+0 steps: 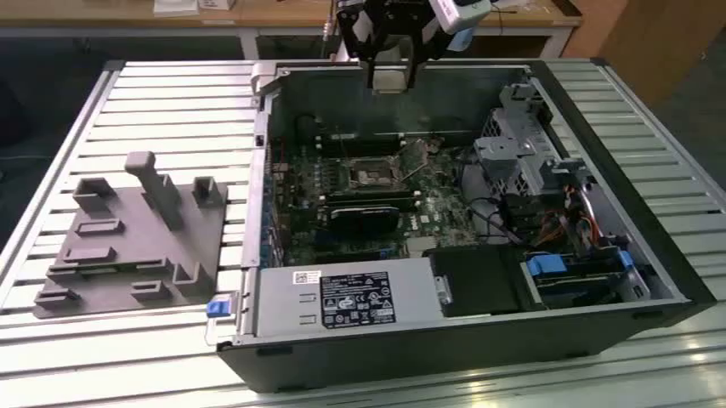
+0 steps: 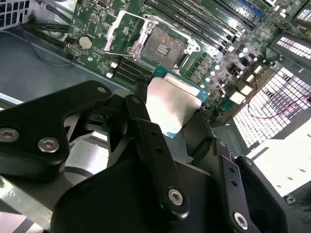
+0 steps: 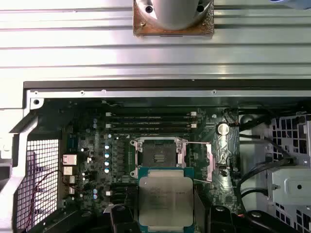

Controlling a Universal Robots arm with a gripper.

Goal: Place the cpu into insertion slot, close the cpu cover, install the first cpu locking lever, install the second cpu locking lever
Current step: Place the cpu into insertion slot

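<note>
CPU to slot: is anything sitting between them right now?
Nothing. In the first wrist view the cpu, gripped by the pincer, hangs just short of the open slot; the gap is bare.

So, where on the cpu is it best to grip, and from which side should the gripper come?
Probably by two opposite thin edges of the cpu, coming from the side of its metal top. It is flat and square, so the edges give parallel faces. The gripper holds it this way now, and the insertion slot lies open.
</note>
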